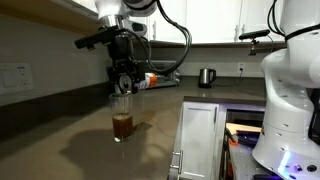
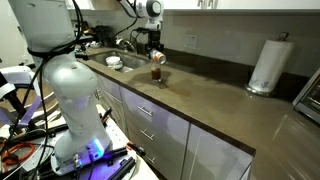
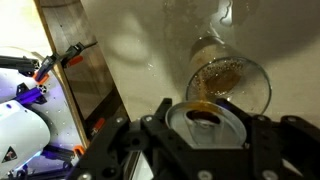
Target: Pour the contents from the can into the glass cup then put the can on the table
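Observation:
In the wrist view the can is tipped over, its silver top and dark opening facing the camera. My gripper is shut on it, with black fingers on either side. A thin brown stream runs from the opening down into the glass cup, which stands just beyond and below. In both exterior views the gripper hangs right above the glass cup. The cup stands upright on the table and holds brown liquid in its lower part. The can sticks out of the gripper there.
A steel kettle stands at the back of the counter. There is a sink behind the cup and a white paper towel roll far along the counter. A steel appliance adjoins the counter edge.

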`<state>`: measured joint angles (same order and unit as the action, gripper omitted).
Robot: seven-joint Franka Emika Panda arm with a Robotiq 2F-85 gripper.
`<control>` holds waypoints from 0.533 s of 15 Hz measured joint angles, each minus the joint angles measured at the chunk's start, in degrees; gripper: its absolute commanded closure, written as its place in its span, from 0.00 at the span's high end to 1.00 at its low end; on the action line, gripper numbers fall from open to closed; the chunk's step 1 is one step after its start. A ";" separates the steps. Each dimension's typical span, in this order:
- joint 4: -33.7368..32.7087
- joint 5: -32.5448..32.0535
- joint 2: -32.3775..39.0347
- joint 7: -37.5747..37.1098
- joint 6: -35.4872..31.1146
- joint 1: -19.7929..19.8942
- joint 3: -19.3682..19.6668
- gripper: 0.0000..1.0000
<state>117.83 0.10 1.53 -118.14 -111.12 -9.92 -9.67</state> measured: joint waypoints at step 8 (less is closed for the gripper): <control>0.00 0.00 0.04 0.00 0.00 0.00 0.00 0.25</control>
<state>117.83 0.10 1.57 -118.14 -111.12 -9.92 -9.67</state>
